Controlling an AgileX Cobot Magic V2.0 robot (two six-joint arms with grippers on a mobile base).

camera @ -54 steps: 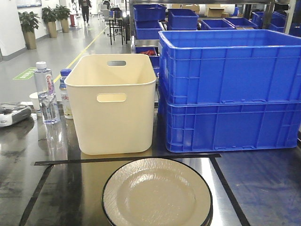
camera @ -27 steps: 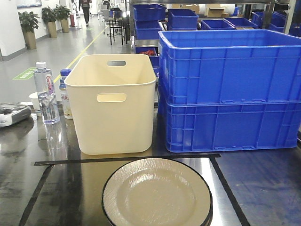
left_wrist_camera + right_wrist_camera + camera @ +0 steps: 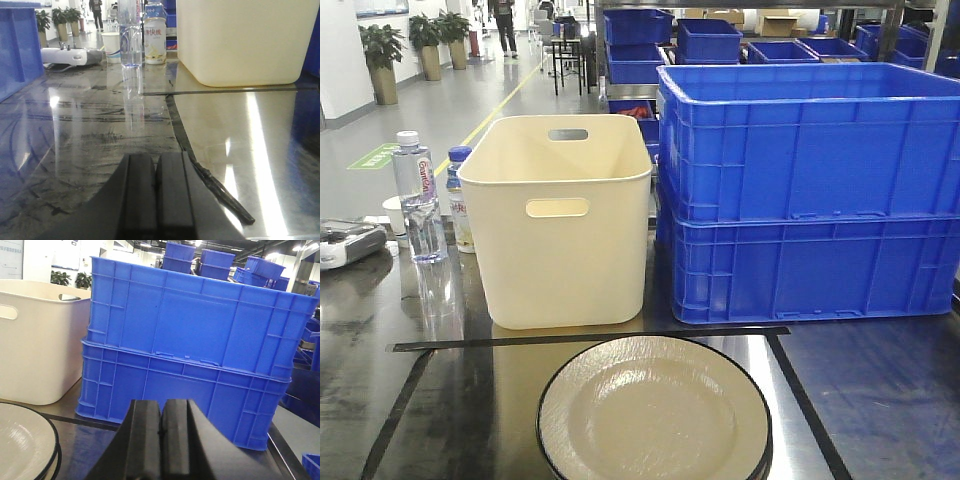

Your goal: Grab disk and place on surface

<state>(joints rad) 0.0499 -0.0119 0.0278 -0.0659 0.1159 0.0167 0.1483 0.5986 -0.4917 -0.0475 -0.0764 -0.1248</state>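
Disk (image 3: 653,412) sits flat on the taped surface (image 3: 450,400), just in front of the cream bin (image 3: 560,225) — nothing touching it. Left gripper (image 3: 156,192) and right gripper (image 3: 161,440) both have fingers pressed together, holding nothing.

warehouse-like industrial hall, stacked blue crates (image 3: 810,190), shelving behind, long floor aisle marked yellow

You can read only little. The clear water bottle (image 3: 419,197) carries a white label with red letters, something like "Ganten", not sharp. The small white bottle (image 3: 154,42) has Chinese characters, too blurred for reading.
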